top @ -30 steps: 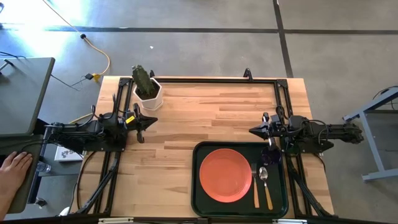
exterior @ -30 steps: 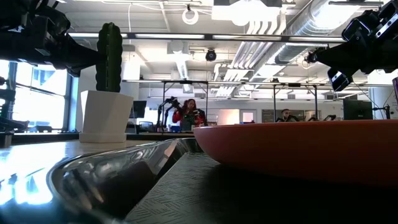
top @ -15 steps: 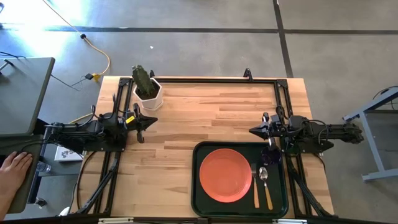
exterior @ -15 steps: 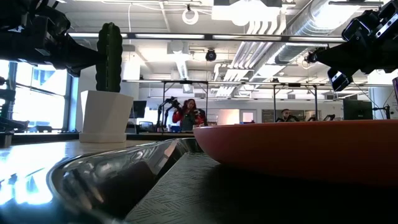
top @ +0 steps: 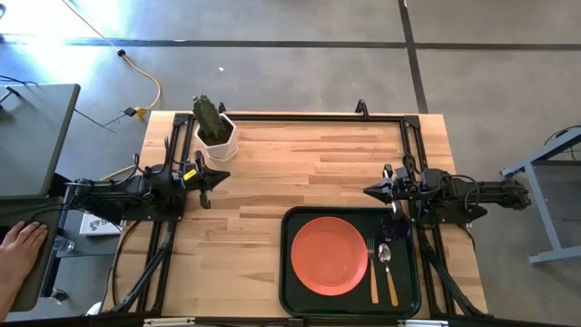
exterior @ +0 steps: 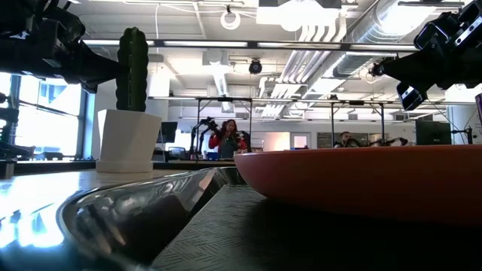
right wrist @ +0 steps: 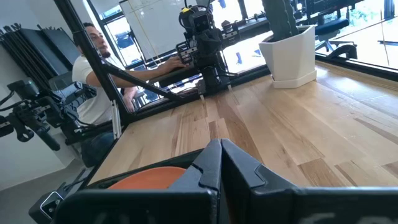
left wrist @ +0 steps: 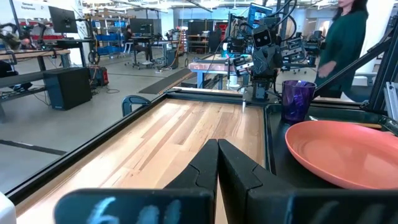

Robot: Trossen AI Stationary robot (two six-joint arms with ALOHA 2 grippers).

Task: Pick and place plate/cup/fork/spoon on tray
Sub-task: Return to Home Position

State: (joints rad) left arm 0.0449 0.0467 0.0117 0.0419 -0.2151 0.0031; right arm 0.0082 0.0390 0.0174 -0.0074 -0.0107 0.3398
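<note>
The dark green tray [top: 300,218] lies at the table's near right. On it rest the orange-coral plate [top: 329,255], the fork [top: 373,272] and the spoon [top: 388,268] side by side, and the dark purple cup [top: 396,228] at its far right corner. The plate [left wrist: 348,152] and the cup [left wrist: 297,101] also show in the left wrist view. My left gripper [top: 221,175] hovers shut and empty at the table's left, near the cactus pot. My right gripper [top: 369,191] hovers shut and empty just beyond the tray's far edge.
A white pot with a green cactus [top: 214,130] stands at the far left of the table. Black frame rails [top: 318,117] run along the table's edges. Bare wood [top: 300,163] lies between the two grippers. A person's hand [top: 20,243] rests off the table at left.
</note>
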